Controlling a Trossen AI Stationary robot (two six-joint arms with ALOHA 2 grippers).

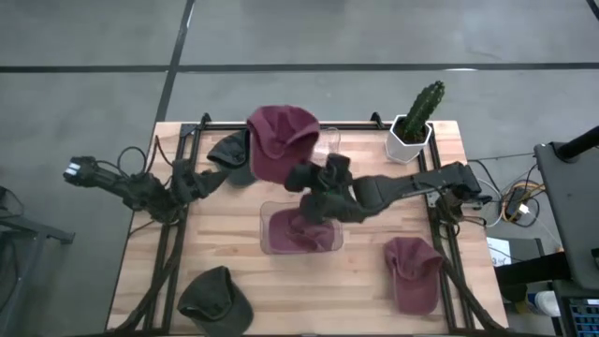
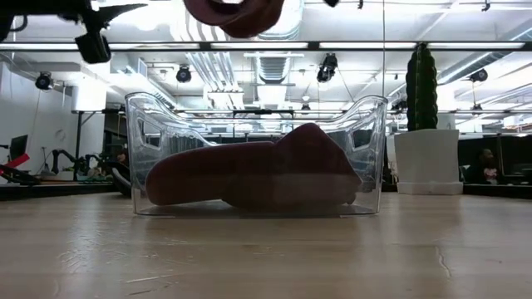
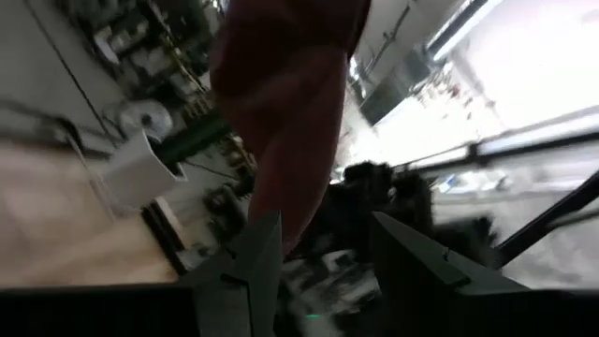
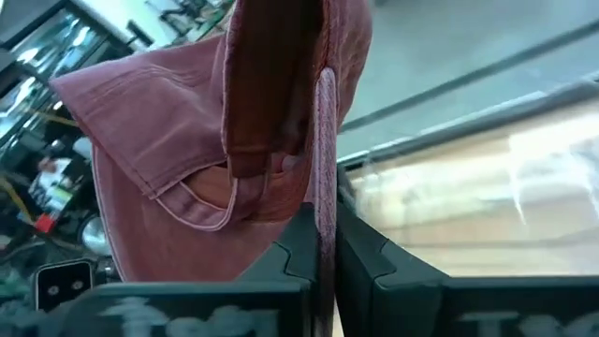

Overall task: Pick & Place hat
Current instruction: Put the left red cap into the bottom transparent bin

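A maroon hat (image 1: 279, 140) is held up over the table's far middle by my right gripper (image 4: 323, 253), which is shut on it. In the low view this hat (image 2: 234, 13) hangs at the top of the picture, above a clear plastic bin (image 2: 366, 124). A second maroon hat (image 2: 249, 174) lies inside the bin (image 1: 267, 217), resting on its floor. My left gripper (image 3: 328, 257) is open just left of the raised hat (image 3: 285, 103), pointing toward it. Whether it touches the hat, I cannot tell. My right gripper pinches the raised maroon hat between its two fingers at the stitched rim edge (image 4: 324, 178). That edge runs straight down into the shut fingers. The hat is lifted clear of the table and the bin, and its crown (image 4: 150, 122) spreads out beyond the fingertips.
A third maroon hat (image 1: 412, 273) lies near the table's right near corner. One dark green hat (image 1: 215, 296) lies at the left near edge and another (image 1: 227, 150) by my left gripper. A cactus in a white pot (image 1: 415, 124) stands at the far right.
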